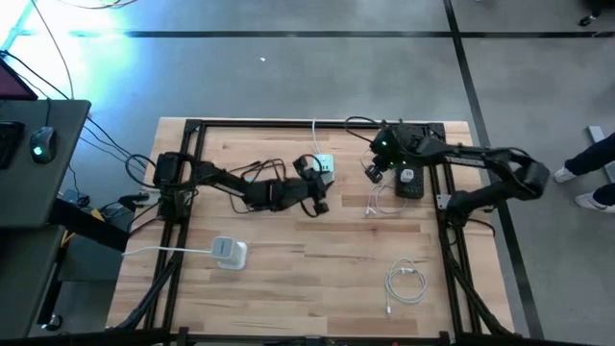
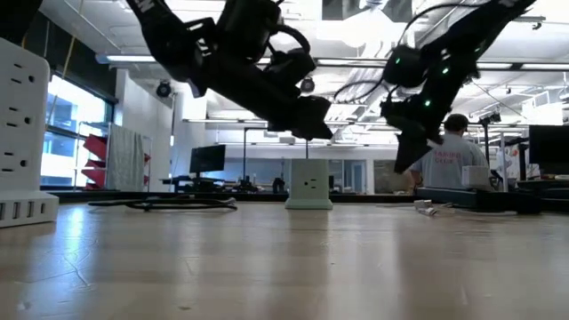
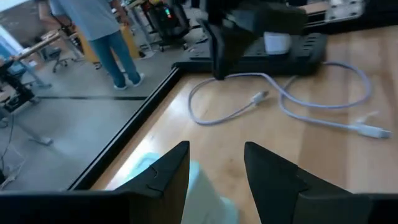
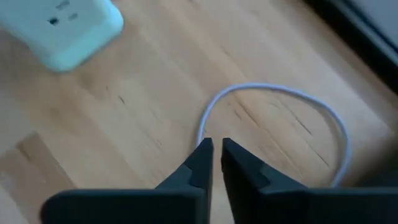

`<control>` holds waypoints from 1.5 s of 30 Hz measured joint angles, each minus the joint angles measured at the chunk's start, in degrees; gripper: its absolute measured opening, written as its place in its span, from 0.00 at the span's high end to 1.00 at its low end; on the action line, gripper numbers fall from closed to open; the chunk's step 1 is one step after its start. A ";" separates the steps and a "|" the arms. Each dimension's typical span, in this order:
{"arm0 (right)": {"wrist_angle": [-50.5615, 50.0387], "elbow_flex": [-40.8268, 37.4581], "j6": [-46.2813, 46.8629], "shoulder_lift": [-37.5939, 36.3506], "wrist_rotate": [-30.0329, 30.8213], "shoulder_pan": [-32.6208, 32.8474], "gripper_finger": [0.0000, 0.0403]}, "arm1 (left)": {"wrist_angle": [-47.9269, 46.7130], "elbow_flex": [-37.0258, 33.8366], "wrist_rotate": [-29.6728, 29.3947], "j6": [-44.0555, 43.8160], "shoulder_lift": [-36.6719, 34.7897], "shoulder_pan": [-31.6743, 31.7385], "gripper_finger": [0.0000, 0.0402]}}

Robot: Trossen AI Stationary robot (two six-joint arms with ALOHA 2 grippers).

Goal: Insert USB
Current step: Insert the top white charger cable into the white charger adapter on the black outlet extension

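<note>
A: Starting nearest the camera at table height, what is there?

B: A white power strip [image 2: 20, 133] stands at the near left edge. In the overhead view a coiled white cable [image 1: 405, 283] lies on the wooden table [image 1: 288, 279] toward the near right.

A: And the arms?

B: The left arm reaches in from the left rail, elbow bent, with the left gripper [image 1: 318, 195] near the table's middle, just in front of the pale green outlet block [image 1: 323, 165]. Its fingers [image 3: 168, 171] stand apart, the block's pale edge showing between them; nothing is clamped.

A: The right one?

B: It folds back from the right rail, the right gripper [image 1: 373, 173] raised off the table and pointing down over the looped USB cable [image 4: 273, 118]. Its jaws leave a narrow slit, holding nothing. The cable lies flat, between the block and a black charger [image 1: 410, 183].

A: Farther off?

B: A person [image 2: 453, 156] stands in the room behind.
</note>
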 joint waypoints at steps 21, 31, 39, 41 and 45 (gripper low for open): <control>-10.57 7.73 -6.05 17.66 -0.72 -0.54 0.74 | -2.99 0.04 1.01 -3.51 -0.17 1.79 0.67; -5.74 3.90 -2.32 15.28 -1.89 1.04 1.00 | -3.86 0.04 -3.04 -3.47 -0.26 -1.02 0.67; 10.49 -5.71 3.47 -6.50 -1.26 1.75 1.00 | -8.09 0.02 -2.09 -6.63 -2.01 -2.17 0.67; 13.92 -8.73 4.00 -12.83 -0.48 2.95 1.00 | -7.26 0.02 1.56 -7.57 -1.97 -1.50 0.67; 25.25 -14.50 7.06 -24.38 -0.25 7.41 1.00 | -4.04 0.00 3.34 -7.52 -1.86 0.55 0.67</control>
